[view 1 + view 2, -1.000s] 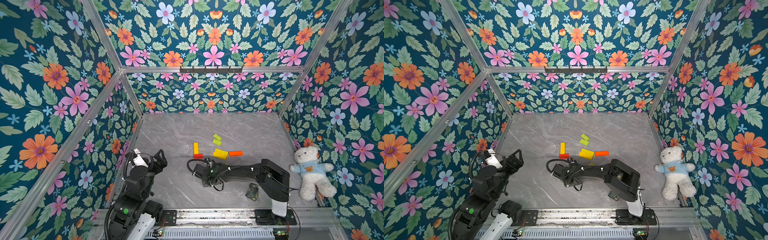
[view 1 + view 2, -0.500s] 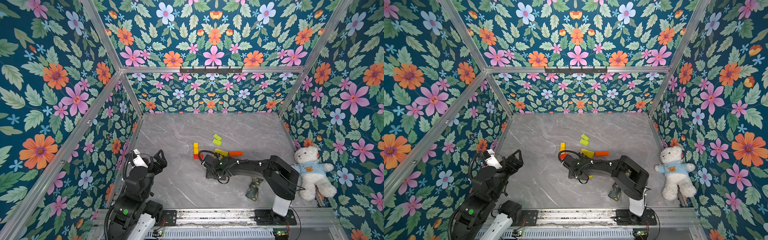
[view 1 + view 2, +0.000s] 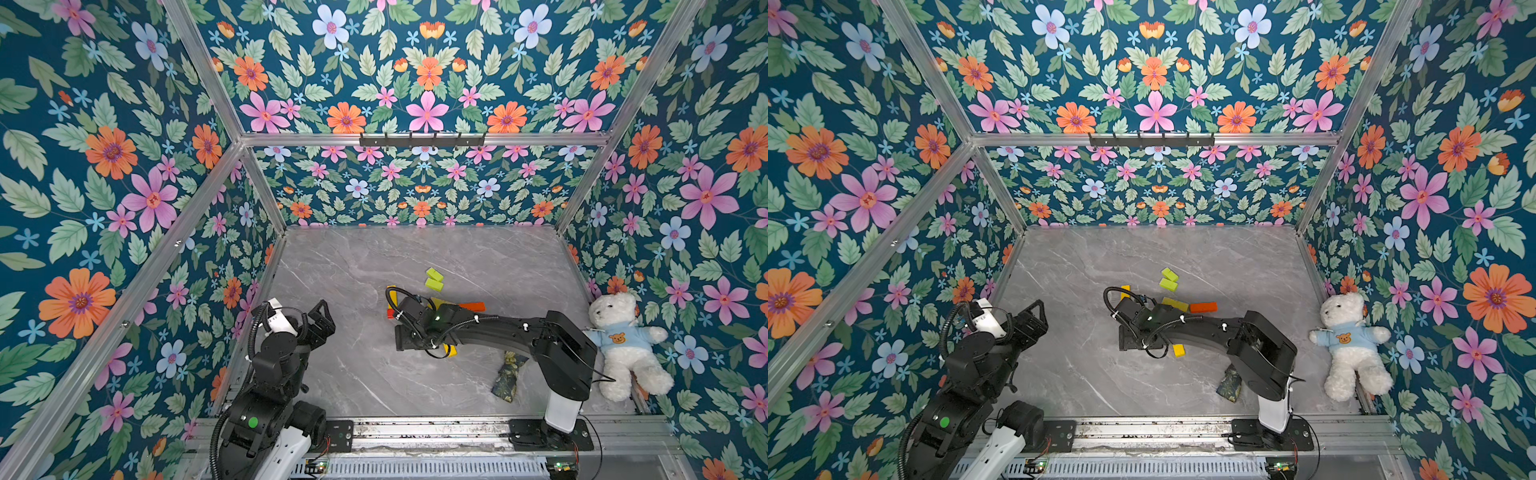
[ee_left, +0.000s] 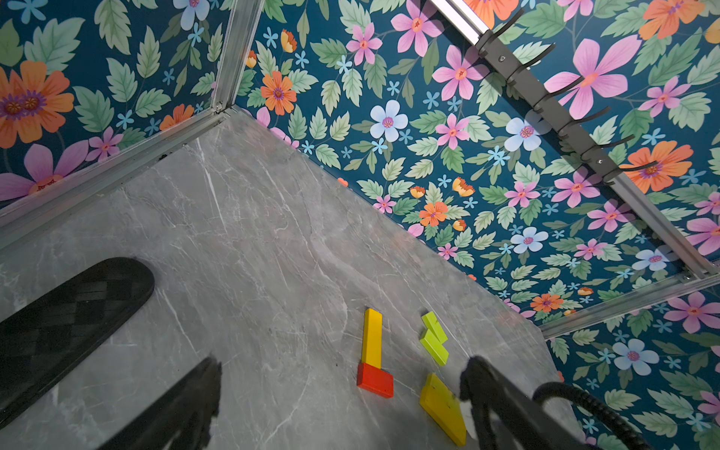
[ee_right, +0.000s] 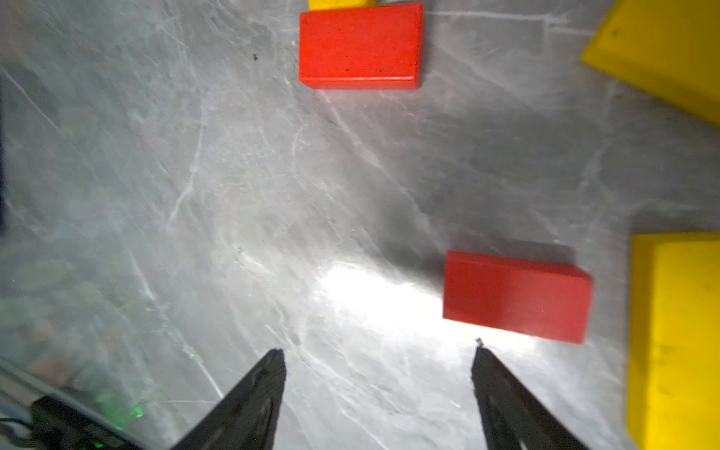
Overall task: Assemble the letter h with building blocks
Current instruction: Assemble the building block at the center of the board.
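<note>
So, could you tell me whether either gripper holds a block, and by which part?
Nothing is held: the right gripper and left gripper both stand open, empty.

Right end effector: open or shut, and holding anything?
Open, empty. In the right wrist view the right end effector shows its fingers spread over bare table; the nearest red block lies past one tip, ungripped.

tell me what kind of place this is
Likely a robot test cell: left arm and right arm on a front rail, floral walls on an aluminium frame, building blocks on a marble-look tabletop.
</note>
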Action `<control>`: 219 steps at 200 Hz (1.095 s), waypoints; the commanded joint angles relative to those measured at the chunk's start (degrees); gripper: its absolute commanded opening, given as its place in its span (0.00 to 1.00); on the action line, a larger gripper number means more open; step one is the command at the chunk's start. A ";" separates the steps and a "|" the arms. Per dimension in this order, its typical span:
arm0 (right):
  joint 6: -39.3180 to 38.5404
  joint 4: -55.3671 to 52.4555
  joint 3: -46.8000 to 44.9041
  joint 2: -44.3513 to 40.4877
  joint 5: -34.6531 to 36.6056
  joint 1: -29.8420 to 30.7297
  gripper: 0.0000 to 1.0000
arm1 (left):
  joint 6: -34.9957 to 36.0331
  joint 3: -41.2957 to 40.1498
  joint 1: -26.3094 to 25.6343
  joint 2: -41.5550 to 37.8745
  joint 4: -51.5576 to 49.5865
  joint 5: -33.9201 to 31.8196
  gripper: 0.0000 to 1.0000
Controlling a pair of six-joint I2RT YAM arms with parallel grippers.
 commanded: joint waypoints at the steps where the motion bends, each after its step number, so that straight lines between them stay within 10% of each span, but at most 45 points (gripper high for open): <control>1: -2.47 -10.72 0.62 0.25 7.39 0.13 0.82 | -0.73 -0.43 0.04 -0.02 2.07 0.43 1.00; 219: 1.65 -1.08 -1.30 7.99 6.69 -3.16 0.67 | -0.49 -0.40 -0.04 0.78 2.44 1.13 1.00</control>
